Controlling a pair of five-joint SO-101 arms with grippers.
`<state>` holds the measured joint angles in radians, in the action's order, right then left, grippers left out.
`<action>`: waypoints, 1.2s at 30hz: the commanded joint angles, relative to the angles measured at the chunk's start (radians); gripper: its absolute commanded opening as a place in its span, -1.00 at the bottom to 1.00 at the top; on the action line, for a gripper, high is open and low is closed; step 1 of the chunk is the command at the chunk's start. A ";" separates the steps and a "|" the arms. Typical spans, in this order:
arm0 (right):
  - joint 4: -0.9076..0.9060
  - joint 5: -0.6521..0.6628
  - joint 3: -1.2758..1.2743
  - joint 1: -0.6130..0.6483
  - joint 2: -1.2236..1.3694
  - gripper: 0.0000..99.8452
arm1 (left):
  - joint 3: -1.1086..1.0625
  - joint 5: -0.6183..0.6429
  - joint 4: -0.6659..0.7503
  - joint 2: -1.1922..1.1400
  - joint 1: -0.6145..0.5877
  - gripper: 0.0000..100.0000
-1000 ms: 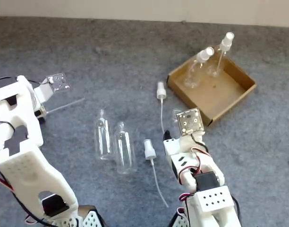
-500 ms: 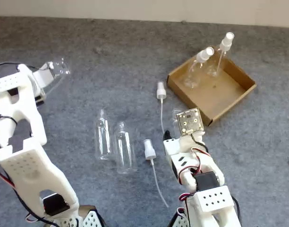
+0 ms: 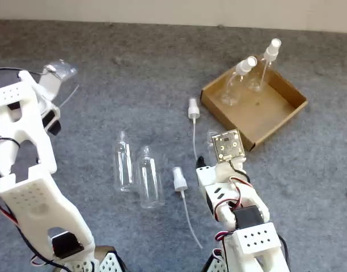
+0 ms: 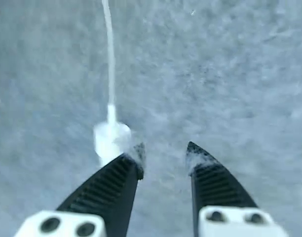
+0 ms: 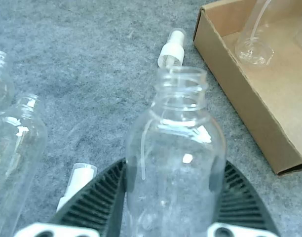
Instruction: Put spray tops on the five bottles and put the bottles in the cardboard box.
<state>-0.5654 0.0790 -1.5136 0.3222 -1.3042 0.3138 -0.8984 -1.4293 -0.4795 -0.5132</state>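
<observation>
Grey worktop [image 3: 134, 68]: right fingers [image 5: 99, 197] grip an upright, uncapped bottle [image 5: 173, 148] near its middle; left fingers [image 4: 119, 177], parted and empty, sit beside a spray top [image 4: 110, 138] near the left edge, its tube [image 4: 110, 54] pointing away.

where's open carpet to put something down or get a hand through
Bare carpet runs wide along the far side, between the left arm and the cardboard box. More lies free right of the box and the right arm. Crowded: the middle, with two lying bottles, two loose spray tops and the right hand with its held bottle.
</observation>
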 commanded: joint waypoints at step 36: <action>0.021 0.000 0.013 0.010 -0.018 -0.62 | -0.059 1.829 0.006 0.101 -0.148 -0.23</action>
<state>-0.5654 0.0790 -1.5136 0.3222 -1.3042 0.2509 0.8661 -1.4737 -0.4396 -0.6329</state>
